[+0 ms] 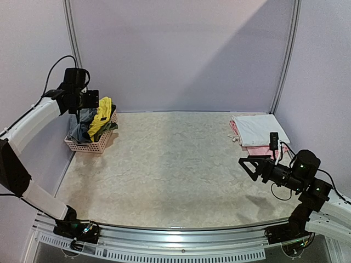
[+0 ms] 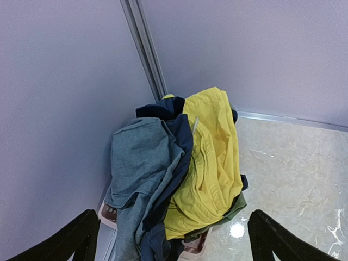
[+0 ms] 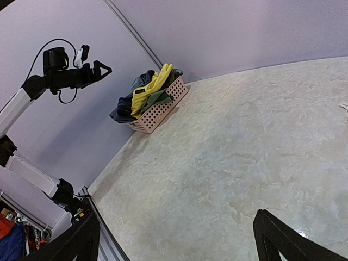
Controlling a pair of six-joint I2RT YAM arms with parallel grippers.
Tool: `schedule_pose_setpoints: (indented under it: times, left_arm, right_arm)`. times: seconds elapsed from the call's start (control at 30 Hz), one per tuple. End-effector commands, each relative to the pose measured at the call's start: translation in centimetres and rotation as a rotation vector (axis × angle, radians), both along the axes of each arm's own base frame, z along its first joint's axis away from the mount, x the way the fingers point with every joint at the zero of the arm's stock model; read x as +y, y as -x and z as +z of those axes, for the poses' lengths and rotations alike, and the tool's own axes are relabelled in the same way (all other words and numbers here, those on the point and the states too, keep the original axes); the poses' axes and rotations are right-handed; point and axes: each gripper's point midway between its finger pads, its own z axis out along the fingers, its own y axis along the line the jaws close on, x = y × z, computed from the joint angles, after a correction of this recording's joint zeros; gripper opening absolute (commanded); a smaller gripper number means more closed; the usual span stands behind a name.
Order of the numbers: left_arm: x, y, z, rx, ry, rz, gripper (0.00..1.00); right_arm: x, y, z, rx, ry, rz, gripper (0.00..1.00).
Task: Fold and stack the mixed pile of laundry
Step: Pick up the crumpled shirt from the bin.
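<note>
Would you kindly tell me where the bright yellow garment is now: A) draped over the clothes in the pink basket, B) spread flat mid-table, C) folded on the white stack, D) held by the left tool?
A: the yellow garment hangs over the heap in the pink basket.

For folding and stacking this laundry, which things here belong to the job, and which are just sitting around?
Belongs to the job: yellow garment, grey garment, navy garment, all heaped together; folded white and pink stack at the far right.
Just there: pink lattice basket holding the heap; table.
</note>
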Motion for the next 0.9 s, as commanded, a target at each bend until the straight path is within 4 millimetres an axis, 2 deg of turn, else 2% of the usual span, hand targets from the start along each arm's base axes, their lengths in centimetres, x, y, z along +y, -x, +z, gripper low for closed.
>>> schedule_pose_setpoints:
  times: [0.0,0.1,0.2,0.4,0.7,0.87]
  left_arm:
    - [1.5,0.1,-0.3,-0.024,0.057,0.046,0.95]
    - [2.9,-0.4,-1.0,0.001,0.075,0.091,0.92]
    - [4.4,-1.6,-2.8,0.062,0.109,0.133,0.89]
    - [6.5,-3.8,-5.1,0.149,0.134,0.18,0.84]
    - [8.2,-6.9,-8.0,0.262,0.155,0.181,0.69]
    - [8.7,-9.0,-9.0,0.291,0.153,0.172,0.66]
  right_arm:
    - [-0.4,-0.2,-0.1,0.034,0.029,-0.03,0.99]
    - [-0.8,-0.6,-0.8,0.071,0.063,-0.061,0.99]
    - [-1.0,-1.1,-1.2,0.094,0.084,-0.089,0.99]
    - [-0.8,-1.7,-2.2,0.15,0.119,-0.107,0.99]
    - [-0.9,-2.1,-3.0,0.152,0.159,-0.119,0.99]
    - [-0.8,-1.9,-3.0,0.147,0.161,-0.107,0.99]
